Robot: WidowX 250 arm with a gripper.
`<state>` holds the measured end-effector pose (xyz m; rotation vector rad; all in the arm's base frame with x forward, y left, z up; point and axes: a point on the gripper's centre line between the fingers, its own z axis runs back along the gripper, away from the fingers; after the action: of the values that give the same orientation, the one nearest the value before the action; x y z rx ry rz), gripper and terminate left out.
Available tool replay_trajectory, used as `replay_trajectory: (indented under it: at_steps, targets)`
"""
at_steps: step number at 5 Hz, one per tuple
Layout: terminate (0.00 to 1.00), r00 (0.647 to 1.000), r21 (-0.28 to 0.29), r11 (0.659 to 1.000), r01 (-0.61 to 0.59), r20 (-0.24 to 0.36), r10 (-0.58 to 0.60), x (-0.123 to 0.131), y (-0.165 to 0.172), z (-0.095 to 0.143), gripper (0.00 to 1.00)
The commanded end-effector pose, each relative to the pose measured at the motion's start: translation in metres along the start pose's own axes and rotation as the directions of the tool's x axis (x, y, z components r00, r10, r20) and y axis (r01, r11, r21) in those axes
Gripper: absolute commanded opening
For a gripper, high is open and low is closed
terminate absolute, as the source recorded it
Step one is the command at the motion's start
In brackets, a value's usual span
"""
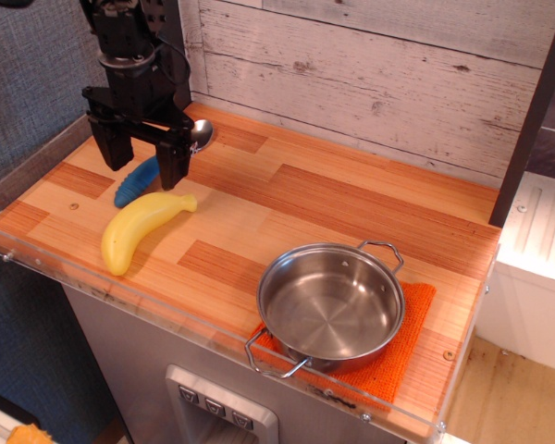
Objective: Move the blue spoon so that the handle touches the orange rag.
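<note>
Where the striped orange-brown wooden countertop [351, 199] runs from the whitewashed plank back wall [370, 74] to its front edge, a clear acrylic lip [166, 319] borders the front and the right side. Most of the middle and right rear of the wood lies bare, a broad open stretch between the things at the far left and those at the front right.

At the front right a round shiny steel pan with two wire handles [331, 305] sits on the bright orange coarse-textured rag [409, 342], covering most of it; only the cloth's right strip and front corners show past the pan's rim, close to the acrylic lip.

At the far left the black robot gripper [141, 157] hangs from its dark arm with both fingers pointing down and spread wide apart. Nothing is between them but air and what lies below; they hold nothing. Whether the fingertips touch the wood cannot be told from this view.

Between and beneath those two fingers lies the spoon with the thick ribbed bright-blue handle [134, 182]. Its handle slants toward the front left, emerging below the gripper, and its small silver bowl [202, 134] shows just right of the right finger, toward the wall. Just beside the handle's front end lies a yellow toy banana [139, 228], curving toward the front edge. Spoon and rag are well apart, at opposite ends of the counter.
</note>
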<state>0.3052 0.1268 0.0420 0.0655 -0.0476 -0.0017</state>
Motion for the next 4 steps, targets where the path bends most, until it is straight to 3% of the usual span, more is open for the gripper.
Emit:
replay_trajectory:
  at_steps: [1, 3, 4]
  targets:
    - [0.0, 1.0, 0.051, 0.998, -0.02, 0.014, 0.02, 0.027, 0.021, -0.002, 1.0]
    - [0.0, 0.999, 0.051, 0.999, 0.019, -0.037, -0.017, 0.04, 0.009, -0.031, 1.0]
    - [0.0, 0.998, 0.042, 0.998, 0.045, -0.054, -0.043, 0.041, -0.006, -0.041, 0.0]
